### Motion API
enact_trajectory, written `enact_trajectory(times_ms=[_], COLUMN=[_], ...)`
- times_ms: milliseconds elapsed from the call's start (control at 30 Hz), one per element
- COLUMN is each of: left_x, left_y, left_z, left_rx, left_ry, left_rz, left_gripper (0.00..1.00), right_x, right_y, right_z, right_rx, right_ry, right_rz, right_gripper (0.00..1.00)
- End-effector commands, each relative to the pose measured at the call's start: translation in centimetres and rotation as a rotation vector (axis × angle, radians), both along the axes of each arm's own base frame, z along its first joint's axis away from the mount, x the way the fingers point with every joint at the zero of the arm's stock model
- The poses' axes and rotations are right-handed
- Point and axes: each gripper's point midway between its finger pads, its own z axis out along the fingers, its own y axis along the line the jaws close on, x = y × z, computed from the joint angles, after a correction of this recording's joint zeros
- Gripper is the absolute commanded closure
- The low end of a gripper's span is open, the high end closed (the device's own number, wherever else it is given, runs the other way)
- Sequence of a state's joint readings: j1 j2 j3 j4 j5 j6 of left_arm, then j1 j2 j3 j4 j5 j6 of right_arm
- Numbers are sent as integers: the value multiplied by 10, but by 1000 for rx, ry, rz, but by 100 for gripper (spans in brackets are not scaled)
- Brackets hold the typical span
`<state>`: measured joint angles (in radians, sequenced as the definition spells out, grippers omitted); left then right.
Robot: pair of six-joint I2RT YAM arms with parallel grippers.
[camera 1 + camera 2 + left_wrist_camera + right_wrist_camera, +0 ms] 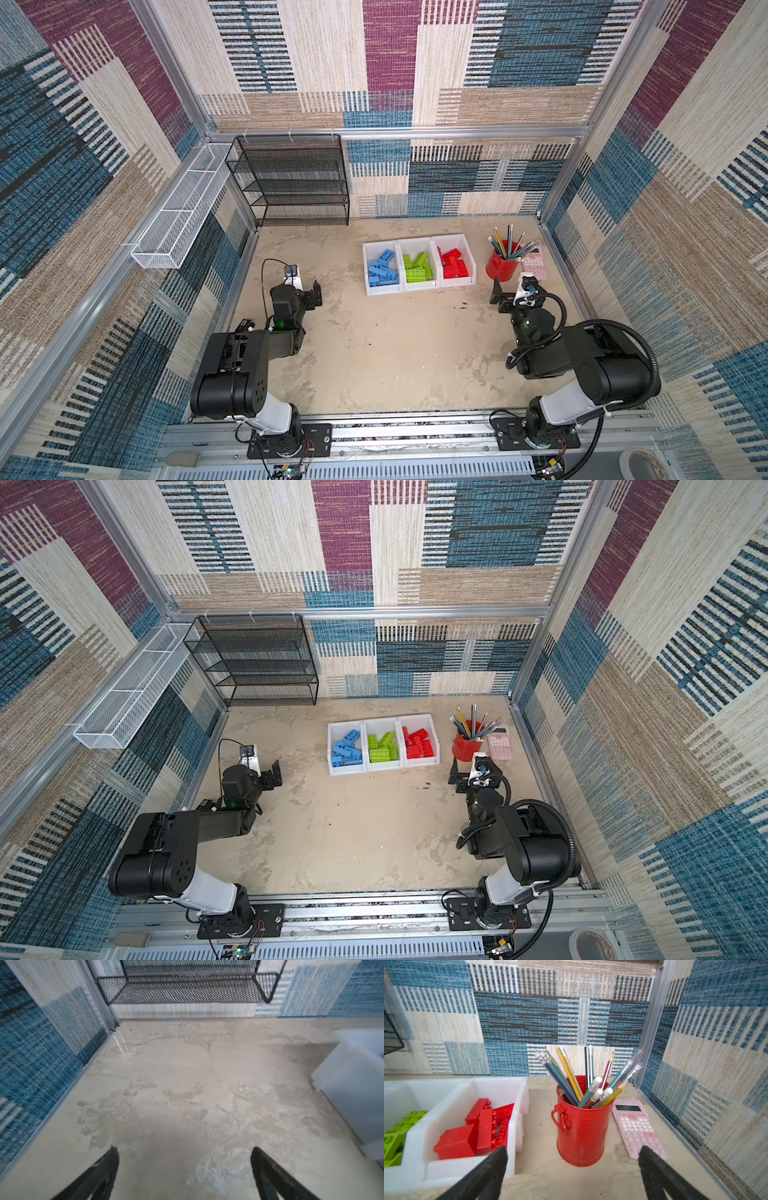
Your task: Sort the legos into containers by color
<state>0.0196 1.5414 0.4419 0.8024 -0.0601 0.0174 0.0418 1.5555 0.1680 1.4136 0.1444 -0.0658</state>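
Left gripper point(184, 1150) and right gripper point(573, 1148) are held wide open, empty; legos point(455, 266) are seen inside containers point(417, 286) ahead, nearer the right.

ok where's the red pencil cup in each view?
Top view: red pencil cup right of the containers, near the far right corner.
Top view: same place, beside the pink calculator.
Left wrist: not in it.
Right wrist: centre, between containers and pink calculator.
Shared landmark: the white containers, visible in all four.
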Motion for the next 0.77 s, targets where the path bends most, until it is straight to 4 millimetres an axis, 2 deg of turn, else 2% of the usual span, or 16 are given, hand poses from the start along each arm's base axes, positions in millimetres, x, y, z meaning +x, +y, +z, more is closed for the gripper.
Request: enact_trajectory(times_ms=[0, 100, 733], left_x=[-1, -1, -1], left_y=[-5, -5, -4], left_z=[-3, -2, -1], left_rx=[-25, -26, -25], left_ry=[14, 11, 4], left_rz=[-28, -26, -25], left_gripper=[1, 1, 1], right_x=[-3, 2, 1], right_y=[-3, -1, 3], right_z=[2, -1, 0], right_rx=[41, 39, 28], right_ry=[-16, 5, -1], right_rz=[-13, -5, 21], right_gripper=[1, 1, 1])
